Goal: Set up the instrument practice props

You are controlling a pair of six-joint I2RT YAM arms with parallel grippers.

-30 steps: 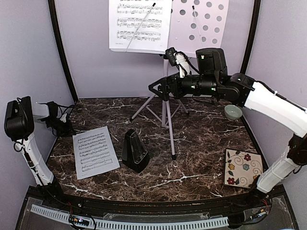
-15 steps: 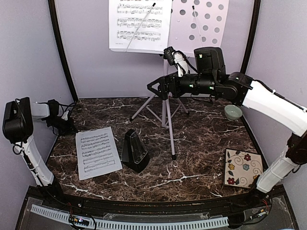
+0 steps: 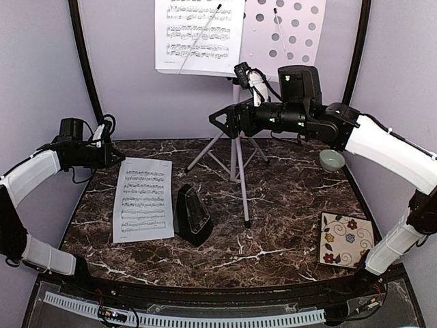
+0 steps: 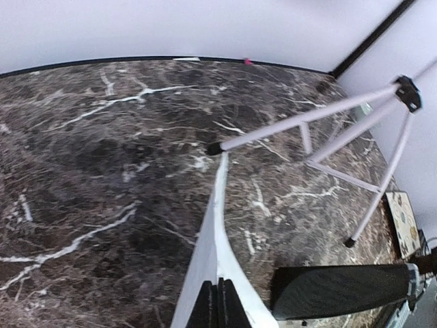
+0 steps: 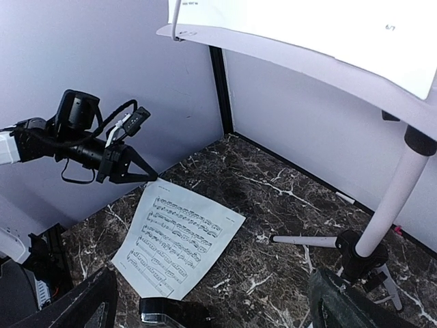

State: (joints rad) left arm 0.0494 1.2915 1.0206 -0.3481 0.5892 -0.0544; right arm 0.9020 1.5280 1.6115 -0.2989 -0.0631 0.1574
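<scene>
Pinching the far-left corner of the loose music sheet [image 3: 143, 199]: left gripper [image 3: 121, 157], jaws clamped on the paper edge. The left wrist view shows the sheet edge-on, running out from the fingers [image 4: 205, 311]. The rest of the sheet hangs from the raised gripper over the marble table [image 3: 293, 198], left of centre, long side running near to far.

Obstacles:
- Metronome [image 3: 192, 215] stands upright just beside the sheet's near-right edge; can't tell if they touch.
- Music stand [image 3: 300, 34] is at the far middle, tripod spread. One foot sits near the sheet's far-right corner, another lands right of the metronome.
- A second sheet [image 3: 198, 34] covers the left half of the desk under a wire arm; the right half is bare.
- Right gripper [image 3: 217, 124] hangs in the air in front of the stand pole, jaws wide apart and holding nothing, pointing left.
- Green bowl [image 3: 332, 160] is far right by the wall. Floral tile [image 3: 346, 240] is at the near-right corner, beside the right arm.

Room:
- The sheet's left edge runs close to the table's left edge, with the wall right beside the left arm.
- Bare marble lies between the sheet and the far wall, and between the tripod's near foot and the tile.
</scene>
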